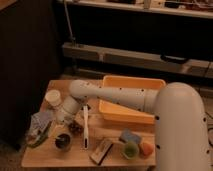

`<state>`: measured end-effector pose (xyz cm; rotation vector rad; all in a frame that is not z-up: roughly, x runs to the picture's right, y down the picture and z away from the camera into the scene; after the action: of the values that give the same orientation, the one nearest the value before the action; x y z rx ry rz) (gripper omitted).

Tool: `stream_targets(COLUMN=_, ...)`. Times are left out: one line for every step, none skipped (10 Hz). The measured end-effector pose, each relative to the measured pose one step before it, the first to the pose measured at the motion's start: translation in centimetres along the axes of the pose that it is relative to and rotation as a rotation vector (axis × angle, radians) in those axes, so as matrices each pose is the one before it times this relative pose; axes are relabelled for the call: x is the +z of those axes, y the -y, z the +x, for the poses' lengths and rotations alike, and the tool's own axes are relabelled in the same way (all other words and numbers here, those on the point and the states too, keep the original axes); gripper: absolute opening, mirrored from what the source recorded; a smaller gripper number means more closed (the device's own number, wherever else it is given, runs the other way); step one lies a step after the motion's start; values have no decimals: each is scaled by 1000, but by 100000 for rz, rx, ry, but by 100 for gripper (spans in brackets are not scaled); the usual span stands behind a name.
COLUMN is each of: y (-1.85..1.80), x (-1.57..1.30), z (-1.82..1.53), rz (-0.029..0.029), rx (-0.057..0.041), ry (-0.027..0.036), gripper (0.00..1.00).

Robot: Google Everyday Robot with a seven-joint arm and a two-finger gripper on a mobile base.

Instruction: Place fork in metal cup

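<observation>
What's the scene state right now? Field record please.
tool: over left part of table, up and right of metal cup
metal cup: front left, upright
fork: can't make out
white utensil: lying flat mid-table, just right of tool
bin: yellow, back right
green cup: front right, beside orange item

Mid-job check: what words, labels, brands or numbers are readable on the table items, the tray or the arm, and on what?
No readable text anywhere in this view.
Flat packet near the table's front edge: dark and pale patches, possibly print, too blurred to read.
White paper cup, yellow tray, metal cup: no markings visible.
Gripper, low over the table just beyond the metal cup: no label visible.
</observation>
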<state>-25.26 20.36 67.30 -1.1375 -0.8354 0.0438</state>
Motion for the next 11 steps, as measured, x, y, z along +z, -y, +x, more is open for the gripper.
stream_targets(y=-158, x=-2, z=275, rz=-470, rx=238, ry=94, gripper=0)
stream_targets(y=-118, x=1, z=282, rz=-441, rx=248, ry=304, gripper=0)
stream_targets(y=-54, x=78, z=401, rz=-604, rx=126, ry=499, gripper=0)
stream_targets(y=-29, x=-2, z=258, rz=-479, rx=-157, ry=155, gripper=0)
stream_targets(y=102, x=86, z=276, rz=-475, rx=-553, ry=418, gripper=0)
stream_targets(y=63, x=0, z=254, rz=-356, rx=-182, ry=-50, gripper=0)
stream_targets(y=129, x=-100, z=213, rz=367, rx=-25, ry=-804, gripper=0)
stream_targets(y=26, x=-118, z=190, rz=227, rx=-7, ry=-1791, gripper=0)
stream_targets(y=-46, x=-225, z=228, rz=817, rx=-61, ry=-1396, gripper=0)
stream_targets(y=66, x=-230, z=199, rz=1041, rx=281, ry=336, gripper=0)
stream_targets(y=162, x=-236, z=168, rz=1121, rx=359, ry=474, gripper=0)
